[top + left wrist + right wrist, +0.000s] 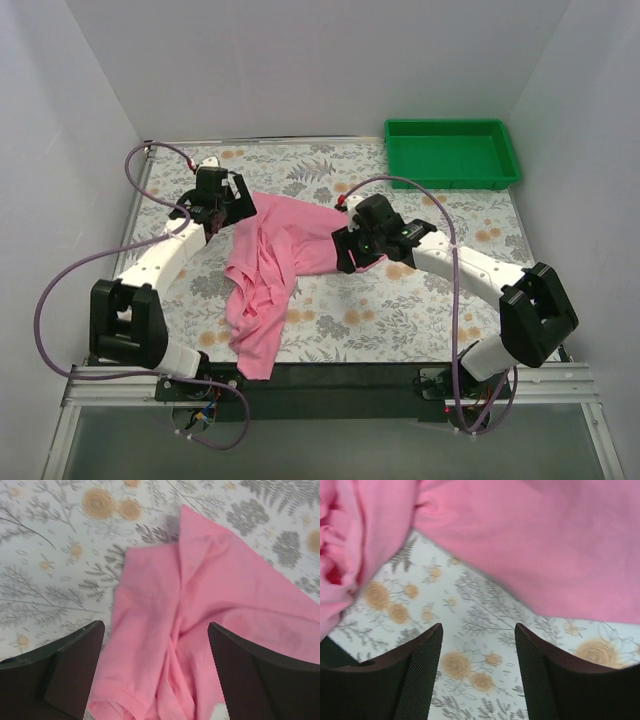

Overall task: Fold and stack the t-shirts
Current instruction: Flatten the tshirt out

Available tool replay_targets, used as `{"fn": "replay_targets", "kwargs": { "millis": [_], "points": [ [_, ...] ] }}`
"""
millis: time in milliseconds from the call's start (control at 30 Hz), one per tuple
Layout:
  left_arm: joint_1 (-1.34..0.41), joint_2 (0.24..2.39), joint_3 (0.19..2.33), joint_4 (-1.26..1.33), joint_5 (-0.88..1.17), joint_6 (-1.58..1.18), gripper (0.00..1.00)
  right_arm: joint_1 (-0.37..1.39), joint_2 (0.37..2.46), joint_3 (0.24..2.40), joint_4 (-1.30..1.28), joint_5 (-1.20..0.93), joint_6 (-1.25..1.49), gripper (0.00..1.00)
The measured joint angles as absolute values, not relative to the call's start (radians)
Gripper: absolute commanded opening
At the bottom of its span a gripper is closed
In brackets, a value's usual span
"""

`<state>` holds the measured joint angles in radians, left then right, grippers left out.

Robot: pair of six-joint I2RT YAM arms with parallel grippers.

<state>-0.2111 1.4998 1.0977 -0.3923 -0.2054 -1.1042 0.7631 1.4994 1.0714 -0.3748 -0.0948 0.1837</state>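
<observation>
One pink t-shirt (272,265) lies crumpled on the floral table cover, spread from the middle towards the near edge, where its lower end hangs over the black rim. My left gripper (214,212) hovers at the shirt's upper left corner. In the left wrist view it (156,626) stands open, with wrinkled pink fabric (200,595) lying loose below the gap. My right gripper (352,252) is at the shirt's right edge. In the right wrist view it (478,628) is open over bare floral cover, the shirt's edge (530,545) just beyond its fingertips.
A green plastic tray (452,180) sits at the back right corner of the table. White walls close in the back and both sides. A black rim (340,375) runs along the near edge, by the arm bases.
</observation>
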Motion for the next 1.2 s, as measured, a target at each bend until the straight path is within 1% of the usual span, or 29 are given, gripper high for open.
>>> {"fn": "replay_targets", "kwargs": {
  "millis": [133,167,267,300,367,400,433,500,533,600,633,667,833,933,967,1067,1100,1200],
  "points": [
    [-0.253,1.365,0.981,-0.393,-0.092,-1.170,0.74,0.649,1.500,0.998,-0.324,-0.101,0.191,0.52],
    [-0.265,1.337,0.942,-0.390,-0.064,-1.185,0.69,0.628,1.509,0.993,-0.316,-0.107,0.194,0.52],
    [-0.290,1.274,0.824,-0.399,-0.002,-1.226,0.63,0.577,1.561,0.991,-0.260,-0.135,0.200,0.50],
    [-0.290,1.256,0.782,-0.408,0.009,-1.240,0.57,0.565,1.583,0.991,-0.240,-0.144,0.206,0.49],
    [-0.290,1.229,0.706,-0.419,0.014,-1.267,0.53,0.545,1.624,0.991,-0.208,-0.165,0.212,0.49],
    [-0.290,1.225,0.688,-0.426,0.015,-1.273,0.51,0.537,1.642,0.991,-0.195,-0.173,0.214,0.49],
    [-0.290,1.222,0.659,-0.426,0.015,-1.285,0.44,0.525,1.670,0.991,-0.176,-0.187,0.219,0.48],
    [-0.289,1.222,0.627,-0.426,0.007,-1.302,0.38,0.513,1.707,0.991,-0.154,-0.199,0.229,0.47],
    [-0.289,1.224,0.614,-0.427,-0.002,-1.312,0.32,0.505,1.727,0.991,-0.145,-0.207,0.234,0.47],
    [-0.282,1.235,0.603,-0.429,-0.028,-1.327,0.27,0.487,1.750,0.989,-0.126,-0.224,0.241,0.46],
    [-0.271,1.246,0.603,-0.430,-0.042,-1.333,0.26,0.474,1.750,0.985,-0.109,-0.226,0.244,0.46],
    [-0.247,1.259,0.603,-0.428,-0.053,-1.340,0.21,0.460,1.752,0.980,-0.099,-0.237,0.249,0.46],
    [-0.084,1.308,0.604,-0.427,-0.089,-1.361,0.15,0.377,1.748,0.942,-0.034,-0.294,0.281,0.46],
    [0.007,1.329,0.616,-0.415,-0.089,-1.377,0.15,0.328,1.729,0.912,-0.014,-0.305,0.294,0.46],
    [0.028,1.341,0.625,-0.413,-0.091,-1.380,0.16,0.315,1.719,0.901,-0.015,-0.302,0.294,0.46],
    [0.064,1.388,0.670,-0.411,-0.097,-1.383,0.26,0.295,1.698,0.889,-0.030,-0.290,0.290,0.47],
    [0.067,1.404,0.692,-0.411,-0.102,-1.381,0.36,0.293,1.693,0.888,-0.038,-0.286,0.288,0.47],
    [0.068,1.426,0.766,-0.419,-0.102,-1.368,0.56,0.292,1.670,0.888,-0.071,-0.279,0.280,0.50]
  ]
}}
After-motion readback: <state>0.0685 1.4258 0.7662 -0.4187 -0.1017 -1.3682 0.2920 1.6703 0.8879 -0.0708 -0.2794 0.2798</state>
